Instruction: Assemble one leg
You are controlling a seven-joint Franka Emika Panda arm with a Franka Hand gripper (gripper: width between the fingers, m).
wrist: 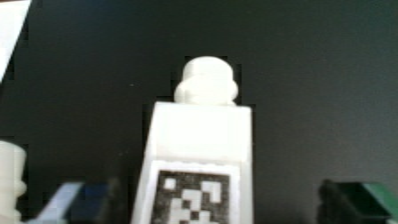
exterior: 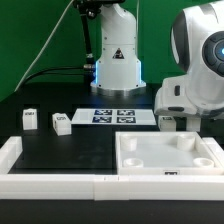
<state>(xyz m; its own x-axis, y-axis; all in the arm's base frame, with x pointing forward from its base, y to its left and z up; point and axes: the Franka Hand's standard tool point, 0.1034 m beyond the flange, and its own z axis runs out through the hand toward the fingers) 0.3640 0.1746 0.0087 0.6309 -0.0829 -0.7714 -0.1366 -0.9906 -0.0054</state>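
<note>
In the wrist view a white leg point(wrist: 196, 140) lies on the black table between my fingers, its square tag point(wrist: 192, 196) near me and its rounded peg point(wrist: 208, 82) pointing away. My gripper point(wrist: 214, 206) is open; dark gaps show between the leg and each finger point(wrist: 363, 200). In the exterior view this leg point(exterior: 168, 122) sits under the arm's wrist point(exterior: 195, 75), behind the large white tray-like piece point(exterior: 137, 158); the fingers are hidden there. Two more legs point(exterior: 30, 120) point(exterior: 62, 124) lie at the exterior view's left.
The marker board point(exterior: 112, 116) lies in front of the robot base point(exterior: 115, 60). A low white rim point(exterior: 50, 185) runs along the table's front and left. In the wrist view another white part point(wrist: 9, 175) shows at the picture's edge.
</note>
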